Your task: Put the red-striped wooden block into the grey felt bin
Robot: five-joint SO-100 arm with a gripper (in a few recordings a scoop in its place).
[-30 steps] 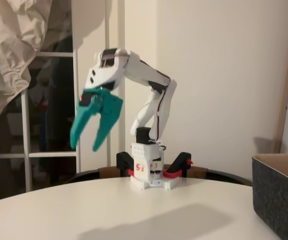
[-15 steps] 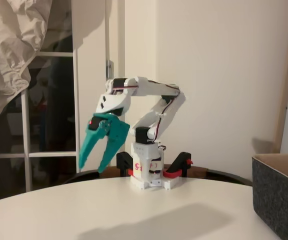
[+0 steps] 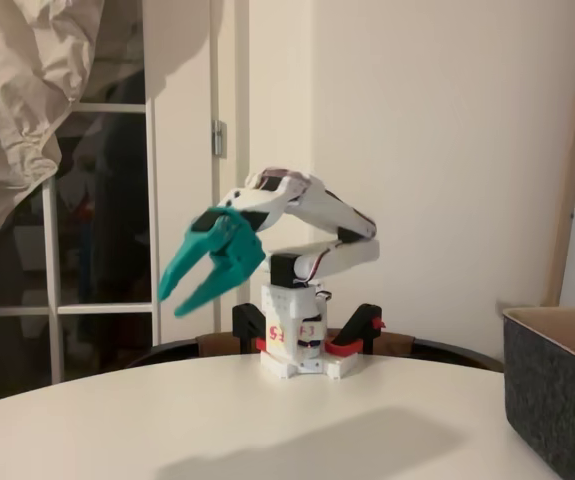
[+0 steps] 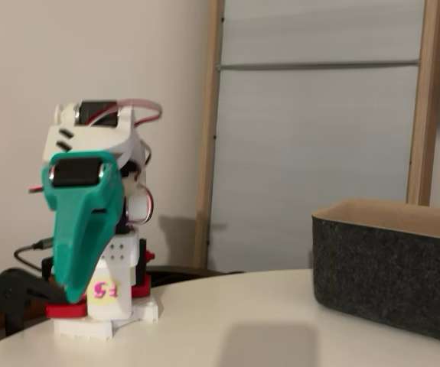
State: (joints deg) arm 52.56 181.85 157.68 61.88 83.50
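The red-striped wooden block is out of view. In both fixed views the white arm is folded low over its base. Its teal gripper hangs in the air above the table, pointing down and to the left, nearly closed with nothing between the fingers. From the other side I see the gripper edge-on in front of the base, so its gap is hidden there. The grey felt bin stands at the right edge of the table, well away from the gripper. Its tan inside shows at the rim of the grey felt bin.
The arm's base is held to the far edge of the round white table by red-and-black clamps. A window with a pale curtain stands behind at the left. A wooden door frame rises behind the bin.
The arm has folded down over its base. The gripper stayed at about the same height and its fingers swung from pointing straight down to pointing out to the left.
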